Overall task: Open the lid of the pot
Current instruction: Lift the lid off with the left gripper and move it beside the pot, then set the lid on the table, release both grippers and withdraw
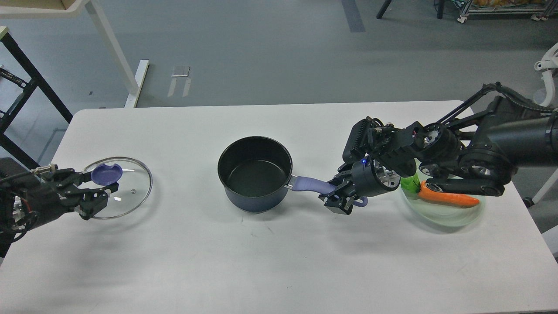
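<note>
The dark blue pot [255, 174] stands open in the middle of the white table, its purple handle [307, 185] pointing right. The glass lid [128, 192] with a purple knob [107, 173] is off the pot, at the table's left side, low over or on the surface. My left gripper [96, 187] is shut on the lid's knob. My right gripper [340, 198] is shut on the far end of the pot's handle.
A clear green plate [440, 220] with a carrot [449, 198] sits at the right, partly under my right arm. The table's left edge is close to the lid. A white table leg and black frame stand at the back left.
</note>
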`<move>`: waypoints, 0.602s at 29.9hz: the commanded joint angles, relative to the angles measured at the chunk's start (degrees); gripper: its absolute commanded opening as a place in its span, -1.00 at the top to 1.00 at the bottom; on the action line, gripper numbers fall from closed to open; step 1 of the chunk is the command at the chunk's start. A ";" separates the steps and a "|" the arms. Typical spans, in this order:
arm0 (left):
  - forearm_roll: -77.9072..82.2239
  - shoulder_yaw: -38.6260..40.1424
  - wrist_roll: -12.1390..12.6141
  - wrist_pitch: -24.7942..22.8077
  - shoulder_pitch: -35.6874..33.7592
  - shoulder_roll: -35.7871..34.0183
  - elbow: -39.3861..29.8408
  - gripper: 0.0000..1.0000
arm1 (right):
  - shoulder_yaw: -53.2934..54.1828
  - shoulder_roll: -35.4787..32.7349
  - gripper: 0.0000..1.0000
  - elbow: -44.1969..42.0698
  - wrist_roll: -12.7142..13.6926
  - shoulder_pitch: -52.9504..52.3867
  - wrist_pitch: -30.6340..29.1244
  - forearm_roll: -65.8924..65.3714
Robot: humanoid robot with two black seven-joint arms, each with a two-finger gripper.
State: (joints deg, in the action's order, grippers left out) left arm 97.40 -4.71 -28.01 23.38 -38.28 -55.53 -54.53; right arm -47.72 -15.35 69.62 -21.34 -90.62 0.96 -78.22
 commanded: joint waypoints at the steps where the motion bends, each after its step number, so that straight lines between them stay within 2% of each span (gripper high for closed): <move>1: -0.29 -0.13 0.01 0.53 0.66 2.09 2.40 0.31 | -0.01 0.33 0.54 -0.01 -0.02 0.01 0.00 0.00; 6: -0.37 -0.13 0.01 0.62 1.28 3.49 5.48 0.23 | -0.01 0.15 0.54 0.25 -0.02 -0.08 0.00 0.09; 7: -0.37 -0.13 0.01 0.53 1.28 3.58 5.49 0.17 | -0.01 0.15 0.54 0.25 -0.02 -0.08 0.00 0.09; 8: -0.37 -0.13 0.01 0.53 1.28 3.67 5.49 -0.01 | -0.01 0.15 0.54 0.25 -0.02 -0.08 0.00 0.09; 10: -0.90 0.05 0.01 0.70 1.19 3.76 5.49 -0.48 | -0.01 0.06 0.54 0.25 -0.02 -0.08 0.00 0.09; 15: -5.82 -0.04 0.01 0.44 0.93 3.67 5.22 -0.76 | -0.01 -0.20 0.49 0.25 -0.11 -0.08 0.00 0.26; 18: -7.57 0.05 0.01 0.35 0.40 3.23 4.87 -0.88 | 0.52 -0.29 0.18 0.43 -0.11 -0.08 0.09 0.70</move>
State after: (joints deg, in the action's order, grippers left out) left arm 91.62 -4.77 -27.99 23.84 -37.43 -51.86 -49.32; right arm -47.62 -15.53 69.94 -21.46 -90.70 0.96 -77.94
